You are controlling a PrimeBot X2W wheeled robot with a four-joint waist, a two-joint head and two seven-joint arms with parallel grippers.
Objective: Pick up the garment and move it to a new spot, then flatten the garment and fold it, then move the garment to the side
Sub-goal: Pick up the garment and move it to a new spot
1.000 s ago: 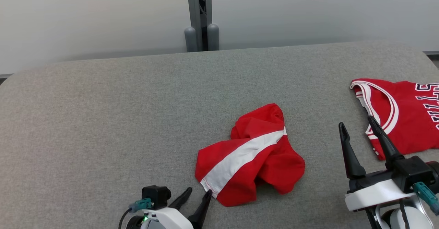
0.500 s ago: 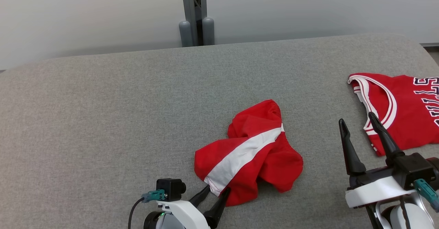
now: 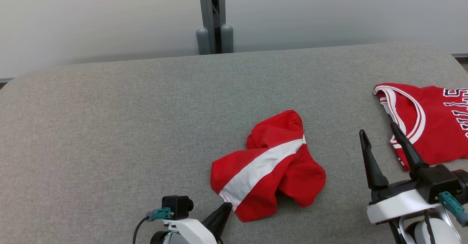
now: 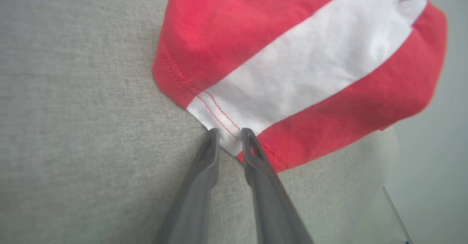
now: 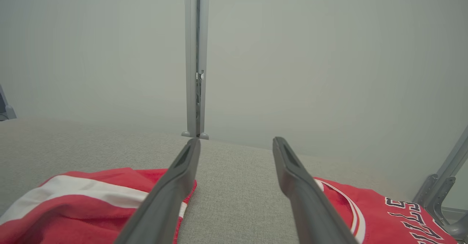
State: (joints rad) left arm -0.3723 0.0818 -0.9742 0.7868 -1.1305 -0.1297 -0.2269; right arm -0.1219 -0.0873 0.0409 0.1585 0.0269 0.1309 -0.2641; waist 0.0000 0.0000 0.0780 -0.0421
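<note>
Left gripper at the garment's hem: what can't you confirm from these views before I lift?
- Left wrist view: the left gripper has its tips at the garment hem. Whether the cloth is pinched or merely lies beneath the tips cannot be told.
- Head view: the garment's underside and true shape, hidden by its own folds.
- Head view: the jersey lettering, cut off by the right edge.
</note>
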